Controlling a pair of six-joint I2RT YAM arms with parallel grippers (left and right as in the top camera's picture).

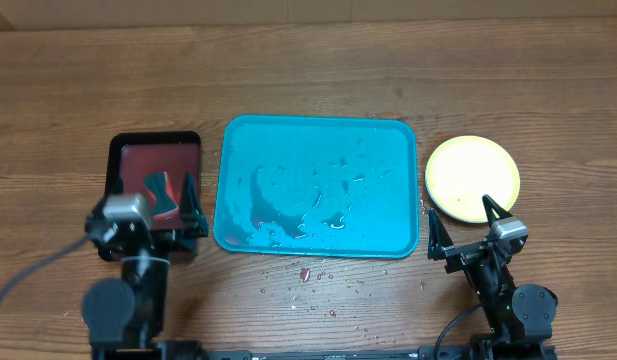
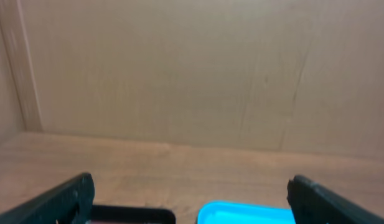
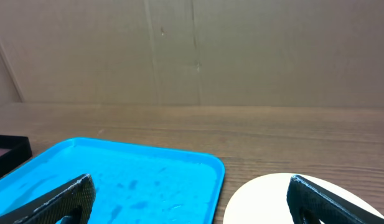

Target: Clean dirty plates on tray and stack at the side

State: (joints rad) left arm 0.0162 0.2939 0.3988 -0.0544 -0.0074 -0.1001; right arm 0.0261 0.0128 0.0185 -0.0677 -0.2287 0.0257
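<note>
**plates off the tray, both grippers spread and empty**

the turquoise tray lies at the middle of the wooden table. it carries no plate. its floor shows water drops and a dark reddish smear left of centre. small red and wet spots mark the table just in front of its near rim.

a yellow-green plate lies on the table just right of the tray, apart from it. whether other plates lie beneath it cannot be told from overhead.

the black tray with reddish inside lies just left of the turquoise tray. a red-and-teal object lies in it, partly hidden by the arm.

the left gripper is over the near part of the black tray, fingers spread wide, nothing between them. the right gripper is at the near edge of the yellow-green plate, fingers likewise wide apart and empty.
</note>
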